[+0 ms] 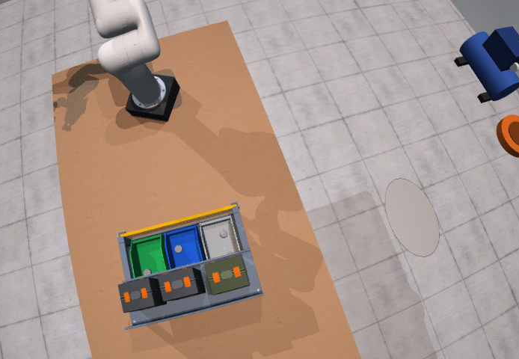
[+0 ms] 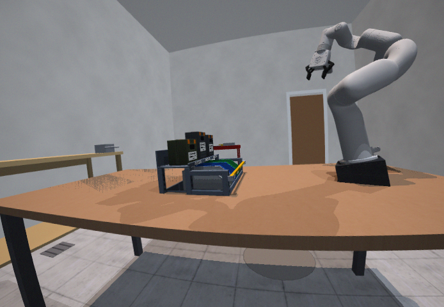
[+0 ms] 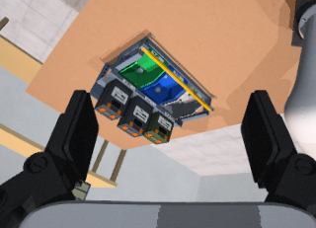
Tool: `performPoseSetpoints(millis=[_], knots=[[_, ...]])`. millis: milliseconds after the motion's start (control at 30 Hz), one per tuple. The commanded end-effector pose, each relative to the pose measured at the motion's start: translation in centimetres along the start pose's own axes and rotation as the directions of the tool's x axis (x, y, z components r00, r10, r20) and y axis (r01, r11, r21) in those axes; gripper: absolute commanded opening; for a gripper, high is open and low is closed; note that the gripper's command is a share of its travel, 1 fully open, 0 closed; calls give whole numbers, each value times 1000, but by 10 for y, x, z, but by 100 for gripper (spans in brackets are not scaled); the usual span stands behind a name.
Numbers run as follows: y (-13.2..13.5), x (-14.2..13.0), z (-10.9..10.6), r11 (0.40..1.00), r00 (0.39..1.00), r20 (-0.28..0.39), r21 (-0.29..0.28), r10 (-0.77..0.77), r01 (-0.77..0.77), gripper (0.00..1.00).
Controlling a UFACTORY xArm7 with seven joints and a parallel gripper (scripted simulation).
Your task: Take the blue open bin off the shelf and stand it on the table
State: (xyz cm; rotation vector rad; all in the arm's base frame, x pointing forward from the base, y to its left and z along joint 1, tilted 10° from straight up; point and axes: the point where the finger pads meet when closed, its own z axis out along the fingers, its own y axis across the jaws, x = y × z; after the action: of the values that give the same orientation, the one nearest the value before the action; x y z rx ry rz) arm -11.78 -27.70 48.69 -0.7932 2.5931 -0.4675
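Observation:
The blue open bin [image 1: 188, 254] [image 3: 162, 89] stands in the middle of the shelf's lower tier, with a small grey round part [image 1: 178, 248] inside. A green bin [image 1: 149, 253] [image 3: 136, 73] is on one side and a grey bin [image 1: 217, 238] [image 3: 185, 105] on the other. The grey shelf [image 1: 192, 314] [image 2: 208, 181] has a yellow front bar [image 1: 175, 221] and stands on the brown table [image 1: 141, 169] [image 2: 302, 202]. My gripper [image 2: 317, 75] [image 3: 169, 109] is open and empty, high in the air near the arm's base [image 1: 152, 99], far from the shelf.
Two black cases [image 1: 136, 296] [image 1: 180, 286] and an olive case [image 1: 226, 274] [image 2: 181, 151] sit on the shelf's upper tier behind the bins. On the floor are a blue motor [image 1: 495, 63], an orange ring [image 1: 516, 135] and a grey disc [image 1: 411, 216]. A second table [image 2: 48, 159] stands beyond.

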Motion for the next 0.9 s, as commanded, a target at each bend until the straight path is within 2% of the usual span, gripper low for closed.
performPoseSetpoints(millis=[0, 167, 567, 733, 867], knots=[[0, -1, -1, 1000, 1000, -2, 2, -1, 1, 100], [0, -1, -1, 967, 972, -30, -109, -234, 229, 100], [0, -1, -1, 967, 972, -30, -109, -234, 229, 100], [0, -1, -1, 874, 892, -32, -220, -450, 433, 100], [0, -1, -1, 874, 892, -32, -220, -450, 433, 100]])
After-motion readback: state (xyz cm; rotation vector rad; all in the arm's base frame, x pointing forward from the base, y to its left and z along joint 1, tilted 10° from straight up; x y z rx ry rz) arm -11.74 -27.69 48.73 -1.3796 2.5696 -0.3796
